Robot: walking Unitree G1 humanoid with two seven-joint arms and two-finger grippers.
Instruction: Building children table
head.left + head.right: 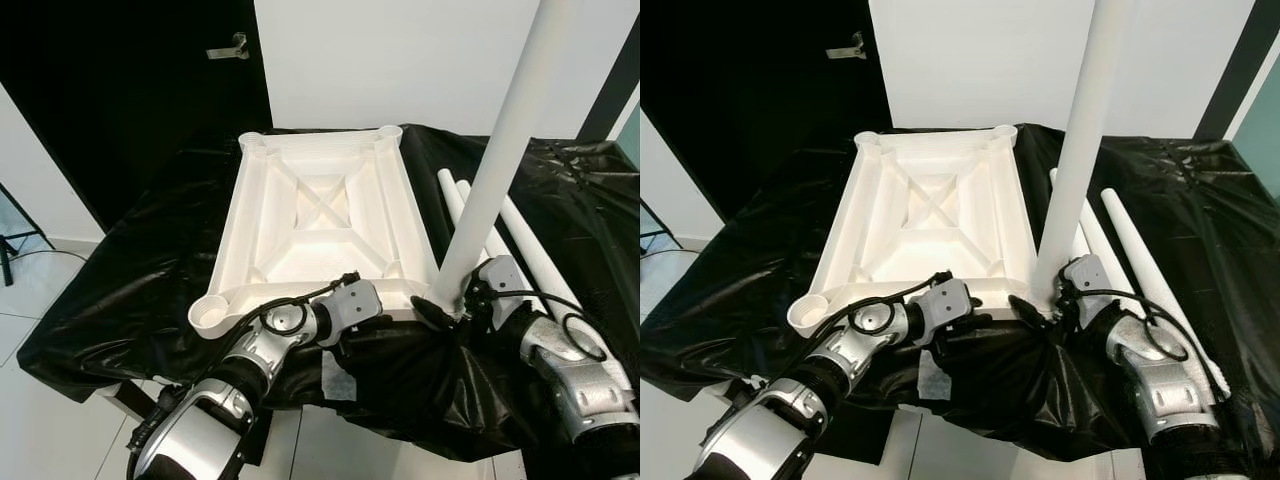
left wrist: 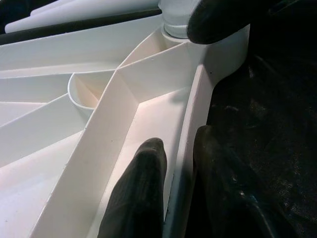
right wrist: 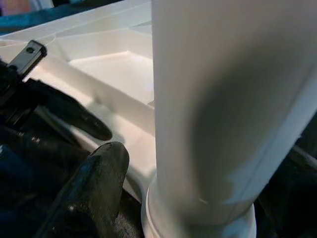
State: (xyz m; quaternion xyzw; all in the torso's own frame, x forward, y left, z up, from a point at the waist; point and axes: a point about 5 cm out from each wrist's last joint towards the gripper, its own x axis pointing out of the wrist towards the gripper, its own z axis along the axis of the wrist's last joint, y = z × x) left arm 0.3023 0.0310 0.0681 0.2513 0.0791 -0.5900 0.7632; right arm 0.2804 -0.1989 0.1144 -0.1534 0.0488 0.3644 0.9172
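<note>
Pinching the near rim of the upturned tabletop (image 1: pixel 320 215), the left gripper (image 2: pixel 174 163) has one black finger (image 2: pixel 141 193) inside the wall and the other outside it, closed on that thin white edge. Just past its fingertips the rim runs on to the corner socket, and there stands a white leg (image 1: pixel 500 150), upright and a little tilted, its foot seated in the socket. The right gripper (image 1: pixel 447 312) is down at the base of that leg, hugging it; one black finger (image 3: pixel 91 191) lies right beside the leg's collar, the other is hidden behind the tube, so whether it truly clamps the leg I cannot tell. Out beyond the right gripper, on its far side from the tabletop, more white legs (image 1: pixel 525 245) lie side by side on the black plastic sheet (image 1: pixel 130 270) that covers the work surface. The tabletop's ribbed underside faces up, with an empty round socket (image 1: pixel 213 316) at the near corner beside the left arm.
</note>
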